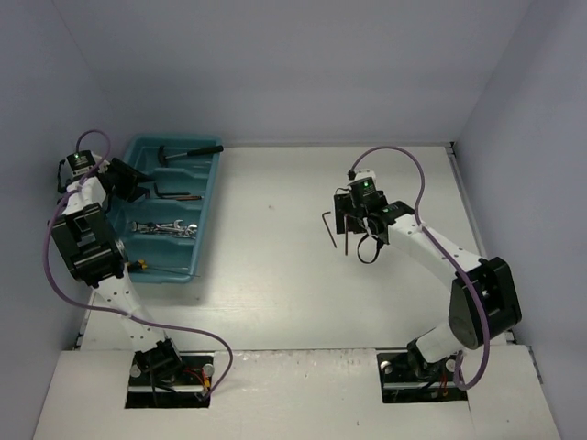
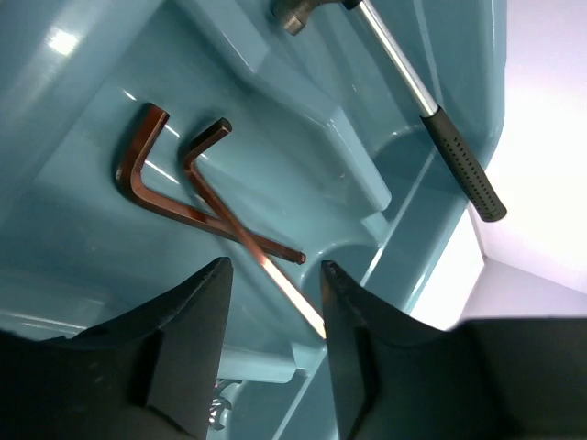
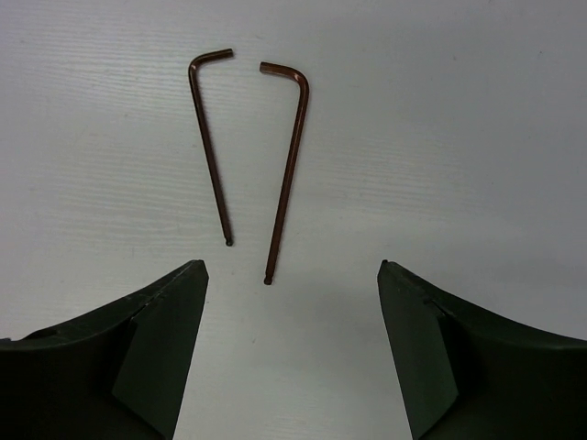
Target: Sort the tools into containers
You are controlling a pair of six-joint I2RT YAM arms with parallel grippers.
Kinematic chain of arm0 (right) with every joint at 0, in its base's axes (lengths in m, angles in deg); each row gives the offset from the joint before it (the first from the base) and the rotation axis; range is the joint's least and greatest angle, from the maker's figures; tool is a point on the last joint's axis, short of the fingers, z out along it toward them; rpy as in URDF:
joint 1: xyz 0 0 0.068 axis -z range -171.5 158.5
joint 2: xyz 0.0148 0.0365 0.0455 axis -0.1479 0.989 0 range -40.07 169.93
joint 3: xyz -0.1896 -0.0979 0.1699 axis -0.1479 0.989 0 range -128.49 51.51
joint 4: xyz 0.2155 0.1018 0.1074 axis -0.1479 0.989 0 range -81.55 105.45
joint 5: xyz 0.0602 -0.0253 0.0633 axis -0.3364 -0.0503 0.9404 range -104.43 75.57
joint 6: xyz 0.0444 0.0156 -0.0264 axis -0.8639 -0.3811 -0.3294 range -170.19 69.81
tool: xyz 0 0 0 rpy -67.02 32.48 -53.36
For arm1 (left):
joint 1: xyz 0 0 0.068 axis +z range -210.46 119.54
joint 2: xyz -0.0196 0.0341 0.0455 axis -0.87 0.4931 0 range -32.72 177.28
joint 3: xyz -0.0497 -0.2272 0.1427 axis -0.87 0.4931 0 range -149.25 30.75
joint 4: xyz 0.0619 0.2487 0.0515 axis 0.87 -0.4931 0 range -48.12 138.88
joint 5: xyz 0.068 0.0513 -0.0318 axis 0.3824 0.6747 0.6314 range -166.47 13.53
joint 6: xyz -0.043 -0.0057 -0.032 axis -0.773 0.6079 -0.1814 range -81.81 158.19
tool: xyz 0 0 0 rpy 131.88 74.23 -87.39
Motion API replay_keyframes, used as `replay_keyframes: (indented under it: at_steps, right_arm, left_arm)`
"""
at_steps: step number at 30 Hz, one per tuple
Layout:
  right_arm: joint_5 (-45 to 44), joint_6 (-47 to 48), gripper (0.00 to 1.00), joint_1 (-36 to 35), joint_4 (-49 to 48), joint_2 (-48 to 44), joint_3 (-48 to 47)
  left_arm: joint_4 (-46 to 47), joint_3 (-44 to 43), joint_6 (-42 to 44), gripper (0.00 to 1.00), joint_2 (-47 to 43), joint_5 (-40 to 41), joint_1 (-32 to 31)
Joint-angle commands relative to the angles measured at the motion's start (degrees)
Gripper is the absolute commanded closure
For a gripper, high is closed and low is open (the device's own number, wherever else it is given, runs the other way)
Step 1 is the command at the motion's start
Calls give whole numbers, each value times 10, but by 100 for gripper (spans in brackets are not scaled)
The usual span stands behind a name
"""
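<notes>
Two thin reddish-brown keys on the worktop (image 1: 275,275)! The left key (image 3: 209,147) and right key (image 3: 289,170) lie side by side, long arms running near-far, hooks at the far end turned toward each other. Right gripper (image 3: 290,268) hovers above, jaws wide apart, empty. Left gripper (image 2: 273,266), jaws parted and empty, hangs over the tray (image 2: 83,229) at far left. In it lie a crossed pair of keys (image 2: 229,220) and, in the far compartment, one hammer (image 2: 463,167), handle pointing right.

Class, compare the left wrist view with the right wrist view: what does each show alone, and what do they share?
Left wrist only: a teal tray, a hammer, and two crossed keys lying in the tray. Right wrist only: two keys lying apart on the white table. Both: a pair of reddish-brown bent keys; the left gripper and right gripper are open and empty.
</notes>
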State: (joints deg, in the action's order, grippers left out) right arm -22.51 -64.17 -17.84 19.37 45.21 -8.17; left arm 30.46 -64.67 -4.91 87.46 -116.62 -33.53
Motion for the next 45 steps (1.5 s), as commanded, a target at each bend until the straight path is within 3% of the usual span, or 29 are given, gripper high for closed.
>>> replay_keyframes:
  at_steps: [1,7,13,24,28,32,38,45]
  right_arm:
    - [-30,-36,32,12,-15,50,-24]
    - [-24,-61,45,16,-10,127,-63]
    - [-23,-87,60,17,-7,192,-104]
    - [-27,-132,77,18,1,273,-120]
    - [-35,-140,97,18,4,281,-117]
    - [-46,-133,100,18,4,258,-110]
    - [-42,-50,100,13,0,144,-103]
    - [77,66,100,-27,-10,-41,-74]
  left_arm:
    - [-13,-34,26,56,-68,45,0]
    - [-95,-30,81,53,-134,123,-11]
    - [-156,6,128,53,-232,219,-77]
    - [-186,59,149,53,-345,230,-220]
    - [-187,72,153,53,-380,225,-278]
    - [-187,83,152,53,-396,215,-330]
    - [-184,68,137,53,-393,175,-435]
    - [-142,31,100,52,-365,114,-521]
